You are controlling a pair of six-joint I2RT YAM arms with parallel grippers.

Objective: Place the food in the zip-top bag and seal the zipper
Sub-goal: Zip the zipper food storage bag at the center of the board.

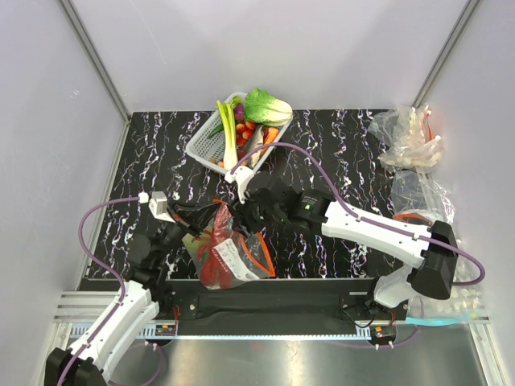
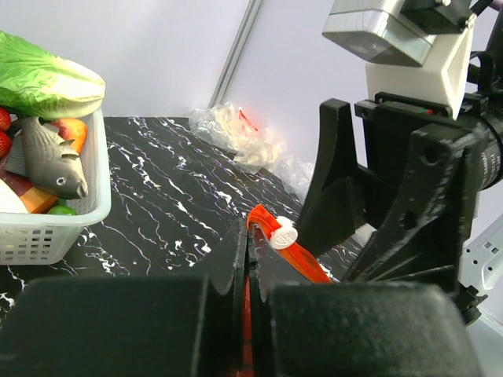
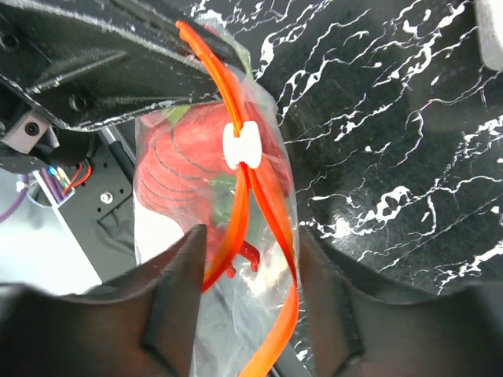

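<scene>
Two-fingered left claw (image 2: 248, 239), reaching forward, pinches zipper (image 3: 207, 60).

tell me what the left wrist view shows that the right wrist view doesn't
Left wrist only: a white plastic basket with a grey toy fish, plus a crumpled clear plastic heap. Right wrist only: the red plastic lobster inside the clear zip-top bag. Both: the thin red-orange zipper strip with its small white slider, the left gripper shut on it, the right gripper open around it, and the black marbled table.
</scene>
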